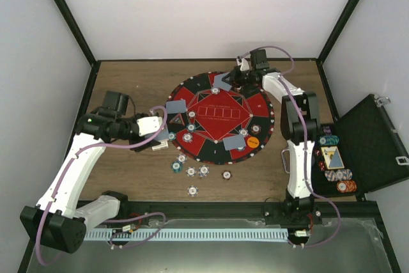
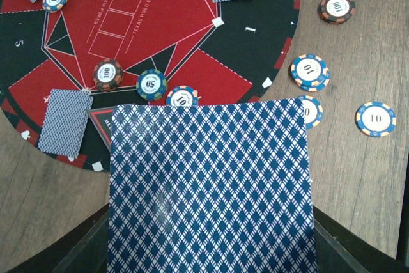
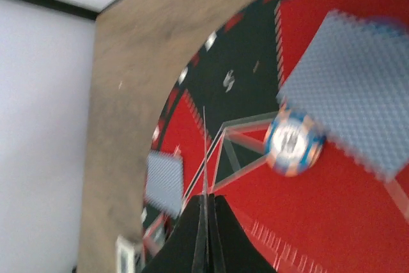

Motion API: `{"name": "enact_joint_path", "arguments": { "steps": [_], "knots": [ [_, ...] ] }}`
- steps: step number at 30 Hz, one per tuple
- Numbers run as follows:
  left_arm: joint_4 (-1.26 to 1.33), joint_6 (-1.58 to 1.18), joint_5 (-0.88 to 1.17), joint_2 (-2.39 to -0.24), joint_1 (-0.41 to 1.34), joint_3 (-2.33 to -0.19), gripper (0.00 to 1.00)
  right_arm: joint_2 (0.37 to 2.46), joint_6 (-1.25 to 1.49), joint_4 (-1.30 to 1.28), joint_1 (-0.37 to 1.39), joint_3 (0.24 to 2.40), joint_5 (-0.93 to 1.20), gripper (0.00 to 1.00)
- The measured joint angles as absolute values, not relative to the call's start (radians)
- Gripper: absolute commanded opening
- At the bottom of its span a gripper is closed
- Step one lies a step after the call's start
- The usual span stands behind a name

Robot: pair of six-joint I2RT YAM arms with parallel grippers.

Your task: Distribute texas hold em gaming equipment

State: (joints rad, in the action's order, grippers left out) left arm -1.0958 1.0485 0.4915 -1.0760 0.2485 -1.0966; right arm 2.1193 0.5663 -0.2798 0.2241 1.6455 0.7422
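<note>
Off the near-left rim of the round red-and-black mat [image 1: 259, 103], striped poker chips [image 2: 376, 118] lie loose. My left gripper [image 1: 160, 137] clamps a deck of blue diamond-backed cards [image 2: 211, 190]; my right gripper [image 3: 204, 201] pinches a thin edge-on card [image 3: 204, 151].

Red-and-black mat [image 1: 220, 116] on wooden table [image 1: 140, 75]; black case [image 1: 374, 142] open.

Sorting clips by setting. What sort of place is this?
Probably a robot test cell: bare white walls, black frame posts, two white robot arms mounted at a brown wooden table.

Face-down cards [image 1: 175, 107] on mat [image 1: 217, 114]: three; deck [image 2: 211, 190] in left fingers [image 2: 345, 260]: one; orange button [image 1: 253, 139]: one.
</note>
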Motion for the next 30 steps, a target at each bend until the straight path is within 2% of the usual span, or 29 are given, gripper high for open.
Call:
{"name": "enact_joint_path", "arguments": {
  "steps": [5, 8, 9, 11, 13, 19, 22, 27, 30],
  "knots": [
    [-1.107, 1.049, 0.491, -1.076, 0.249, -1.097, 0.04, 2.398, 0.533, -0.405, 0.207, 2.014, 0.673, 0.05],
    [-1.113, 1.049, 0.491, -1.076, 0.249, -1.097, 0.04, 2.476, 0.530, -0.453, 0.207, 2.130, 0.647, 0.13],
    [-1.116, 1.049, 0.491, -1.076, 0.249, -1.098, 0.04, 2.492, 0.530, -0.460, 0.207, 2.154, 0.640, 0.19],
    [-1.118, 1.049, 0.491, -1.076, 0.249, -1.098, 0.04, 2.507, 0.523, -0.476, 0.207, 2.175, 0.624, 0.42],
    [-1.122, 1.048, 0.491, -1.077, 0.249, -1.099, 0.04, 2.510, 0.521, -0.493, 0.208, 2.180, 0.606, 0.53],
    [-1.135, 1.045, 0.501, -1.082, 0.249, -1.113, 0.04, 2.500, 0.474, -0.551, 0.208, 2.181, 0.528, 0.67],
    [-1.139, 1.040, 0.504, -1.083, 0.249, -1.120, 0.04, 2.457, 0.448, -0.583, 0.208, 2.175, 0.477, 0.71],
    [-1.139, 1.028, 0.510, -1.082, 0.249, -1.126, 0.04, 2.289, 0.420, -0.603, 0.208, 2.125, 0.414, 0.79],
    [-1.139, 1.024, 0.511, -1.080, 0.249, -1.126, 0.04, 2.120, 0.426, -0.576, 0.215, 2.006, 0.408, 0.86]
  ]
}}
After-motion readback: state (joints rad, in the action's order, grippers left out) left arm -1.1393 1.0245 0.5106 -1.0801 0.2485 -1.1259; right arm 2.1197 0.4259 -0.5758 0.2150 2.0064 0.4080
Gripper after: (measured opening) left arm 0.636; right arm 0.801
